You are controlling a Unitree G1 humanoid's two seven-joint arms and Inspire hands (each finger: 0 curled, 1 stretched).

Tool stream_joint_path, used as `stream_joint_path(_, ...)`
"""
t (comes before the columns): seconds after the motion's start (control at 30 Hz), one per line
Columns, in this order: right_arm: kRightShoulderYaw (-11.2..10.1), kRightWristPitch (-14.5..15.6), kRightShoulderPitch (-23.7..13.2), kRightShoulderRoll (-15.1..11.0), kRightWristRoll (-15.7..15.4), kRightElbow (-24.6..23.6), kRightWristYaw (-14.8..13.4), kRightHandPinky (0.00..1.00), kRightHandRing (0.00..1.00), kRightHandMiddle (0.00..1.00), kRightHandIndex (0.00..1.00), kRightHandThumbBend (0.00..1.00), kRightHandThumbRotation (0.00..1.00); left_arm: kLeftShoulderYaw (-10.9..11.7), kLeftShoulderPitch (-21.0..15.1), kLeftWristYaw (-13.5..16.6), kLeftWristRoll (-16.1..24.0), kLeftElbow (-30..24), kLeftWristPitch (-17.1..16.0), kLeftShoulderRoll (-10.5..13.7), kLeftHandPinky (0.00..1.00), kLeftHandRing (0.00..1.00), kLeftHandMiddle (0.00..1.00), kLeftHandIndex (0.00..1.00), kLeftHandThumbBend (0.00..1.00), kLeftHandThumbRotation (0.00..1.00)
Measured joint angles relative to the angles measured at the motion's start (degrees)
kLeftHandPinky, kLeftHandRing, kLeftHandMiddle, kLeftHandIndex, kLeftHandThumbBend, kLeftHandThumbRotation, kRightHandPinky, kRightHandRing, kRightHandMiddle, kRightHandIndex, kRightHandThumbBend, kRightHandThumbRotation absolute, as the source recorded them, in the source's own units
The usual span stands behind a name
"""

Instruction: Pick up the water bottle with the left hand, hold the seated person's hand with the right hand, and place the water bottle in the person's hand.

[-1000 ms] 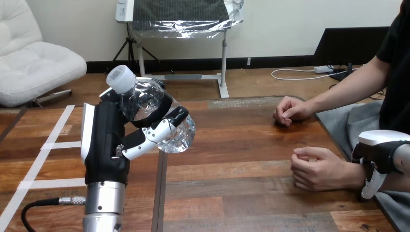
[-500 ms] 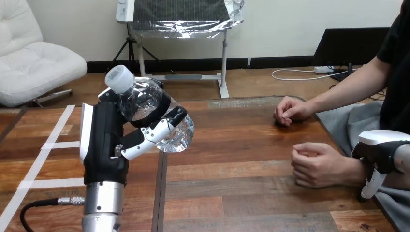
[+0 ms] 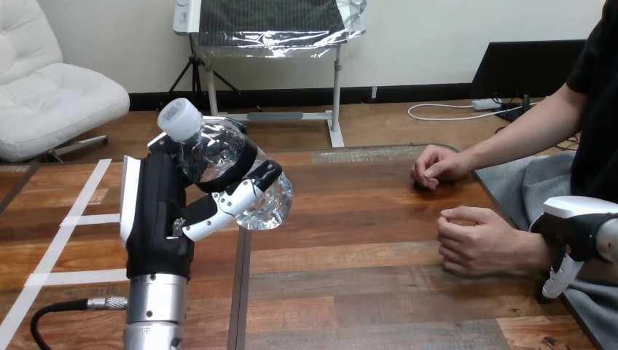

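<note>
While upright over the table (image 3: 364,219), left robot hand (image 3: 157,211) — fingers (image 3: 232,198) tight round tilted water bottle (image 3: 215,149) — right robot hand (image 3: 576,226): grip unclear.

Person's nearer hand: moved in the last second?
Yes. The person's nearer hand slid slightly up the view, toward the person's farther hand, which stayed put.

No readable text, label, brand, number or sign anywhere in scene; water bottle (image 3: 213,151), clear plastic, near left, carries no legible print
</note>
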Motion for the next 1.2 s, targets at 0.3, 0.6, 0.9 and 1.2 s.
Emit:
stream_joint_path(0.3, 0.02, 0.23, 0.01, 0.15, 0.59, 0.41, -1.28, 0.39, 0.47, 0.61, 0.84, 0.66, 0.0, 0.03, 0.05, 0.0, 0.0, 0.0, 0.37, -0.02, 0.46, 0.44, 0.46, 0.52, 0.59, 0.0)
stream_joint_path(0.6, 0.08, 0.29, 0.41, 0.43, 0.92, 0.66, -3.0, 0.28, 0.39, 0.54, 0.81, 0.62, 0.0, 0.27, 0.05, -0.01, 0.0, 0.0, 0.42, 0.14, 0.46, 0.44, 0.46, 0.52, 0.59, 0.0)
stream_joint_path(0.9, 0.44, -0.35, 0.54, 1.2, 0.88, 1.53, -5.38, 0.28, 0.39, 0.52, 0.77, 0.63, 0.0, 0.44, 0.05, -0.02, 0.0, 0.0, 0.42, 0.16, 0.46, 0.44, 0.46, 0.52, 0.6, 0.0)
stream_joint_path(1.2, 0.44, -2.47, 1.11, 1.4, 0.95, 1.99, -7.14, 0.26, 0.37, 0.5, 0.71, 0.64, 0.0, 0.67, 0.05, -0.42, -0.13, 0.12, 0.41, 0.31, 0.46, 0.44, 0.46, 0.52, 0.6, 0.0)
